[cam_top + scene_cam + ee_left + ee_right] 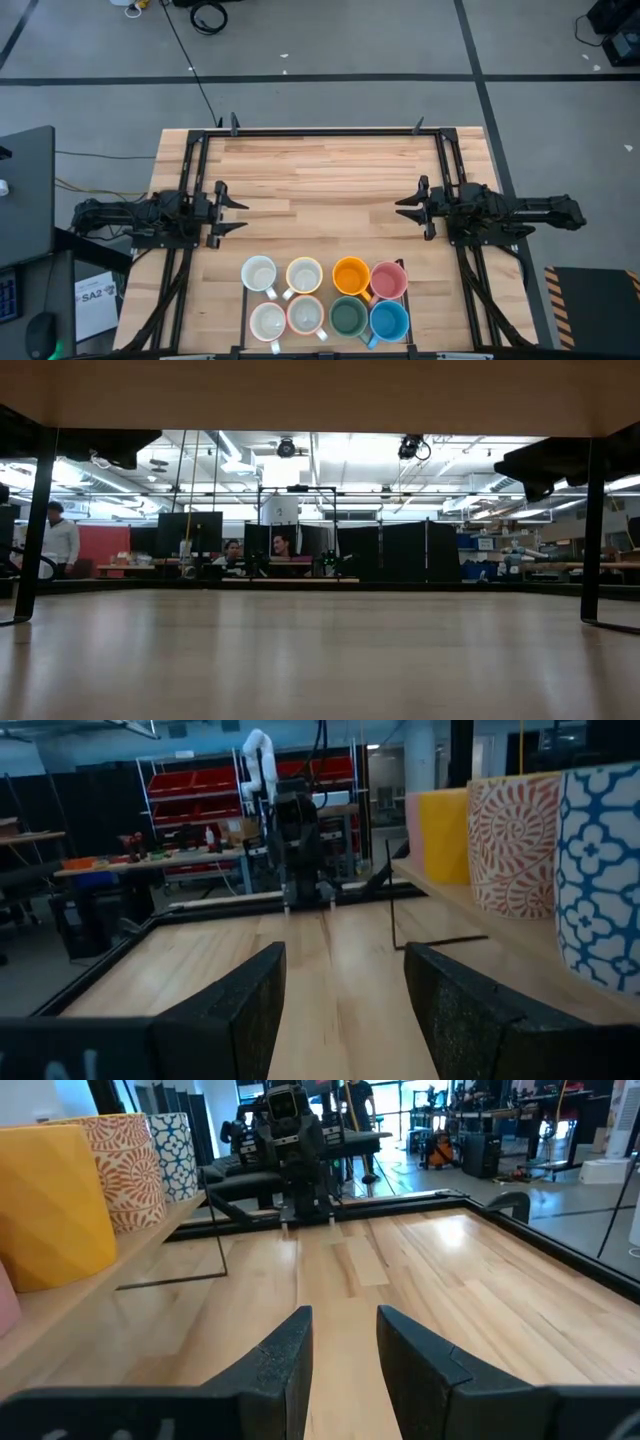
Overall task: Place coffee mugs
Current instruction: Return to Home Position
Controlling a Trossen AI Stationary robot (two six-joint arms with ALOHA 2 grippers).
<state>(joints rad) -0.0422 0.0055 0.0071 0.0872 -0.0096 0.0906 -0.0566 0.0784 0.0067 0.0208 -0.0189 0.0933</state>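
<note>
Eight coffee mugs stand in two rows of several on a raised wooden shelf (470,905) at the table's near edge. The far row is white (259,273), cream (304,275), orange (351,275) and pink (388,280). The near row is two white ones (268,321), a dark green one (348,317) and a blue one (388,320). My left gripper (232,212) (345,1010) hovers open at the table's left side and points level toward the right. My right gripper (405,212) (345,1355) faces it from the right side, open. Both hold nothing and are far from the mugs.
A black metal frame (320,132) runs along the table's far edge and down both sides. Bare wood (320,190) lies between the two grippers. Beyond the table is a lab room with people (60,540) and desks.
</note>
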